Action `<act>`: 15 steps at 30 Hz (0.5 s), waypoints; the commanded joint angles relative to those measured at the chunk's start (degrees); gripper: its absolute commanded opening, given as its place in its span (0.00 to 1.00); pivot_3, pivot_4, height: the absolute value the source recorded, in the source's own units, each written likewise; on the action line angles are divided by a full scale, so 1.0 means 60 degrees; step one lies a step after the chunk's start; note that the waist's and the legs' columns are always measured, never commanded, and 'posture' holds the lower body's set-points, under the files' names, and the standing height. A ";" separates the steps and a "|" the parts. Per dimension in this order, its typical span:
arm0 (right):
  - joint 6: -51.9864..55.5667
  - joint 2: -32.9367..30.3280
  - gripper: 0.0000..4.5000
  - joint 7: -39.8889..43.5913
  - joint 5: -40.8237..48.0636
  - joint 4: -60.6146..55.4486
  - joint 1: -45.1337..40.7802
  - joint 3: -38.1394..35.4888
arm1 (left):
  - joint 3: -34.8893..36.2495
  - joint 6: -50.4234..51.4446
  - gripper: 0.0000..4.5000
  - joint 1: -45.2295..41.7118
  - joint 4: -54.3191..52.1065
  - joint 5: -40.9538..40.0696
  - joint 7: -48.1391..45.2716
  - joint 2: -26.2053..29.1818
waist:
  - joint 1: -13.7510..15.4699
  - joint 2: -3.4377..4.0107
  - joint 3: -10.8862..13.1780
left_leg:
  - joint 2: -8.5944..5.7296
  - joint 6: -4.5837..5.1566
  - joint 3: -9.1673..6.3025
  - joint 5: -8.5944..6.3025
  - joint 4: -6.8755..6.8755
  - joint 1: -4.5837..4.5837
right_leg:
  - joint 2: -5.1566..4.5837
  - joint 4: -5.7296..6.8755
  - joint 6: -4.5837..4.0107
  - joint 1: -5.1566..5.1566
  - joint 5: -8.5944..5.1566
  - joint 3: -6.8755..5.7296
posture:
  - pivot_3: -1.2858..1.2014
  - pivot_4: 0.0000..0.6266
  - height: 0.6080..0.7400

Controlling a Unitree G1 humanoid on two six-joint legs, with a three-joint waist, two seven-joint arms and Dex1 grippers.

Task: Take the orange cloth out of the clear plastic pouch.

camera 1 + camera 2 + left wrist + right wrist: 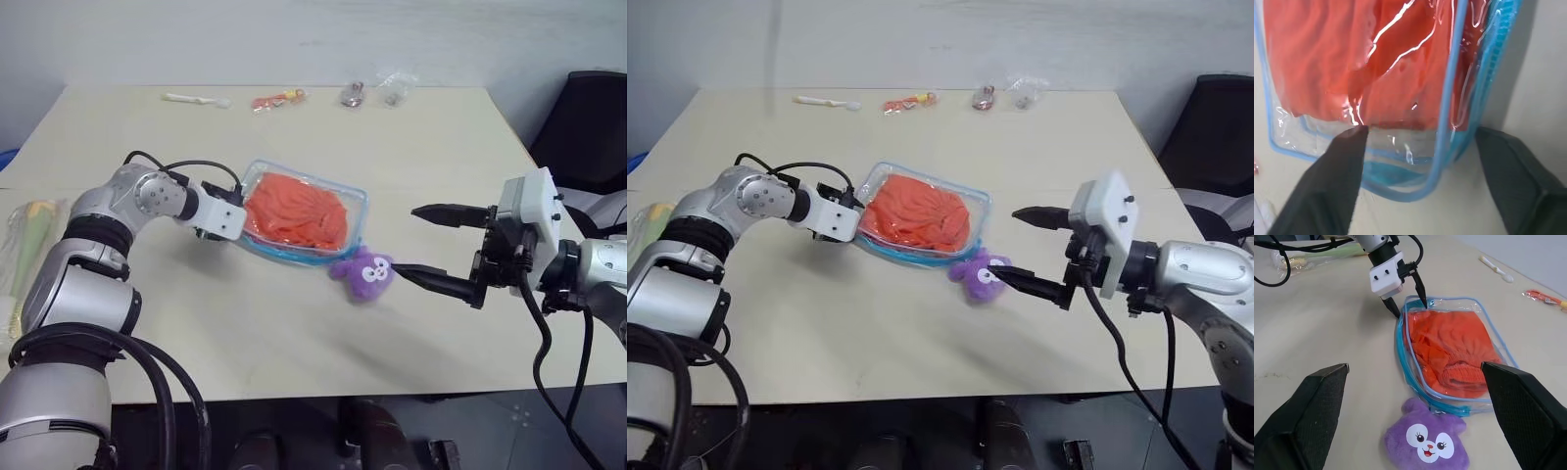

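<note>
Spanning pale walls, beige table (411, 186) (lightly littered)

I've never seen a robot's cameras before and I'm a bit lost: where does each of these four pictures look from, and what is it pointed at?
Left eye and right eye views: from the head, down over the table; both arms show.
Left wrist view: on the left arm, close on the clear plastic pouch holding the orange cloth; its two black fingers straddle the pouch's corner.
Right wrist view: on the right arm, between its spread fingers, toward pouch, purple plush toy and left gripper.
All share the pouch.
</note>
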 commanded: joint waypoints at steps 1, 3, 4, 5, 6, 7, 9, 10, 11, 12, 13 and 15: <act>-0.0095 -0.0041 1.00 0.0141 0.0179 -0.0035 -0.0253 0.0134 | 0.0443 -0.0123 0.52 0.0267 -0.0160 -0.0634 -0.0910 0.0508 | -0.0011 0.0000 0.0001 | 0.0001 0.0000 -0.0001 0.0000 0.0000 -0.0002 | 0.0001 -0.0003 0.0000 0.0000 0.0000 -0.0004 | 0.52 0.24 1.00; -0.0191 -0.0075 1.00 0.0349 0.0112 0.0069 -0.0281 0.0277 | 0.0586 -0.0111 0.38 0.0438 -0.0369 -0.0856 -0.1282 0.0675 | -0.0037 0.0001 0.0001 | 0.0002 0.0000 0.0001 0.0000 -0.0002 -0.0001 | 0.0002 -0.0005 0.0000 -0.0001 0.0000 -0.0006 | 0.52 0.24 1.00; -0.0277 -0.0105 1.00 0.0490 -0.0001 0.0152 -0.0290 0.0375 | 0.0684 -0.0053 0.30 0.0555 -0.0514 -0.1011 -0.1462 0.0716 | -0.0036 0.0001 0.0000 | 0.0002 0.0000 0.0001 0.0000 -0.0002 -0.0001 | 0.0003 -0.0007 0.0000 -0.0001 0.0000 -0.0007 | 0.52 0.24 1.00; -0.0352 -0.0124 1.00 0.0608 -0.0103 0.0215 -0.0303 0.0469 | 0.0774 0.0047 0.23 0.0689 -0.0704 -0.1161 -0.1618 0.0733 | -0.0028 0.0001 0.0000 | 0.0002 0.0000 0.0000 0.0000 -0.0002 -0.0001 | 0.0003 -0.0007 0.0000 -0.0001 0.0000 -0.0008 | 0.52 0.24 1.00; -0.0415 -0.0131 1.00 0.0702 -0.0186 0.0281 -0.0319 0.0541 | 0.0860 0.0182 0.17 0.0810 -0.0893 -0.1288 -0.1755 0.0727 | -0.0026 0.0001 0.0000 | 0.0002 0.0000 -0.0001 0.0000 -0.0001 -0.0001 | 0.0003 -0.0007 0.0000 -0.0001 0.0000 -0.0009 | 0.52 0.24 1.00; -0.0463 -0.0136 1.00 0.0774 -0.0244 0.0357 -0.0349 0.0583 | 0.0960 0.0397 0.10 0.0935 -0.1133 -0.1436 -0.1917 0.0695 | -0.0023 0.0001 0.0000 | 0.0002 0.0000 0.0000 0.0000 0.0000 -0.0002 | 0.0002 -0.0007 0.0000 -0.0001 0.0000 -0.0009 | 0.52 0.24 1.00; -0.0508 -0.0157 1.00 0.0883 -0.0286 0.0516 -0.0438 0.0581 | 0.1206 0.1185 0.00 0.1261 -0.1902 -0.1882 -0.2415 0.0577 | 0.0008 0.0001 0.0000 | 0.0002 0.0000 -0.0003 0.0000 0.0005 -0.0003 | 0.0000 -0.0007 0.0000 0.0000 0.0000 -0.0011 | 0.52 0.24 1.00; -0.0520 -0.0180 1.00 0.0945 -0.0294 0.0588 -0.0468 0.0552 | 0.1353 0.1996 0.00 0.1618 -0.2755 -0.2203 -0.2844 0.0527 | 0.0012 0.0001 0.0000 | 0.0002 0.0001 -0.0005 0.0000 0.0007 -0.0003 | 0.0000 -0.0009 0.0000 -0.0001 0.0000 -0.0013 | 0.52 0.24 1.00; -0.0560 -0.0198 1.00 0.1033 -0.0329 0.0681 -0.0474 0.0528 | 0.1457 0.2686 0.00 0.1913 -0.3486 -0.2406 -0.3141 0.0483 | 0.0014 0.0001 0.0000 | 0.0002 0.0001 -0.0004 -0.0001 0.0006 -0.0004 | -0.0001 -0.0010 0.0000 0.0000 0.0000 -0.0012 | 0.52 0.24 1.00; -0.0639 -0.0205 1.00 0.1087 -0.0470 0.0735 -0.0393 0.0570 | 0.1602 0.3728 0.00 0.2466 -0.4831 -0.2663 -0.3430 0.0457 | 0.0014 0.0001 0.0000 | 0.0002 0.0002 -0.0007 -0.0001 0.0007 -0.0004 | -0.0002 -0.0008 0.0000 0.0002 0.0000 -0.0014 | 0.52 0.24 1.00; -0.0707 -0.0206 1.00 0.1128 -0.0582 0.0771 -0.0326 0.0611 | 0.1704 0.4490 0.00 0.2876 -0.5838 -0.2790 -0.3587 0.0460 | 0.0012 0.0003 0.0000 | 0.0002 0.0001 -0.0009 -0.0001 0.0008 -0.0003 | -0.0002 -0.0010 0.0000 0.0002 0.0000 -0.0015 | 0.52 0.24 1.00; -0.0630 -0.0182 1.00 0.0994 -0.0683 0.0742 -0.0405 0.0743 | 0.1945 0.6452 0.00 0.3728 -0.8311 -0.2699 -0.3725 0.0503 | 0.0000 0.0005 0.0001 | 0.0003 0.0001 -0.0011 -0.0001 0.0008 -0.0004 | -0.0002 -0.0012 0.0000 0.0002 0.0000 -0.0016 | 0.52 0.24 1.00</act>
